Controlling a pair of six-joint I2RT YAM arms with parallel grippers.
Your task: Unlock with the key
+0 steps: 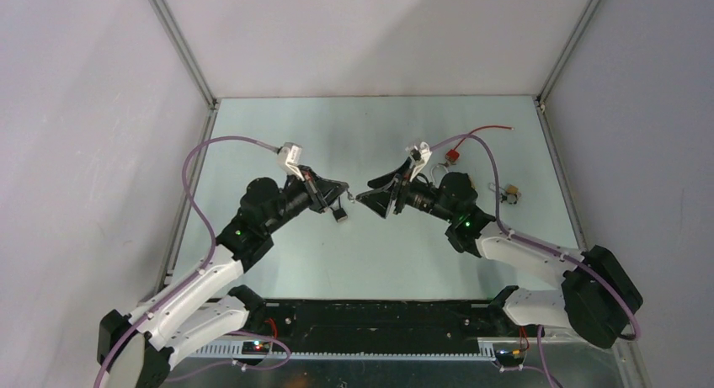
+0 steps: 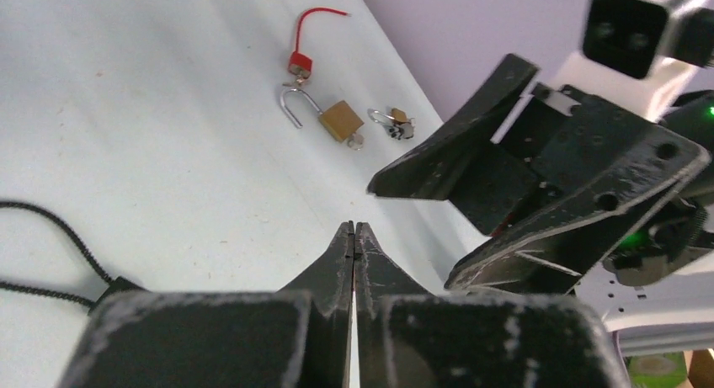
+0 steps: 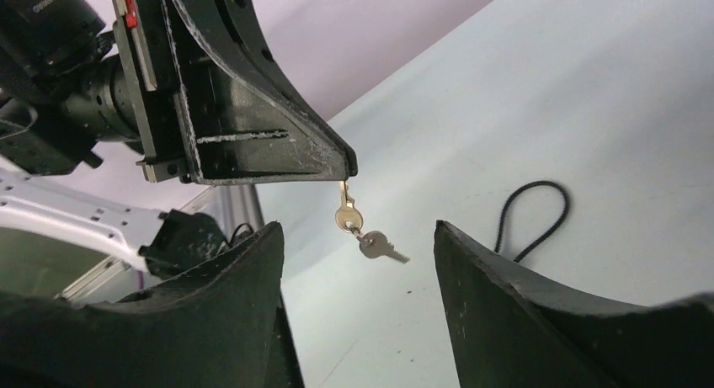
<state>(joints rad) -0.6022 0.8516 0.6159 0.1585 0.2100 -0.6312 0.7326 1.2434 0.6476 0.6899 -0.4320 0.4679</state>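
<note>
My left gripper (image 1: 345, 189) is shut, and in the right wrist view its fingertips (image 3: 343, 167) pinch a small brass key (image 3: 346, 216), with a second key (image 3: 381, 247) dangling from it on a ring. The keys are hidden in the left wrist view (image 2: 354, 227). My right gripper (image 1: 364, 197) is open and empty, facing the left one tip to tip. The keys hang in front of its wide-apart jaws (image 3: 356, 228). A brass padlock (image 2: 340, 119) with a silver shackle lies on the table beyond, behind the right arm.
A red padlock (image 2: 300, 63) with a red cable (image 1: 493, 129) lies at the back right. A small lock with keys (image 1: 509, 193) lies right of the right arm. A black cord loop (image 3: 535, 218) lies on the table under the grippers.
</note>
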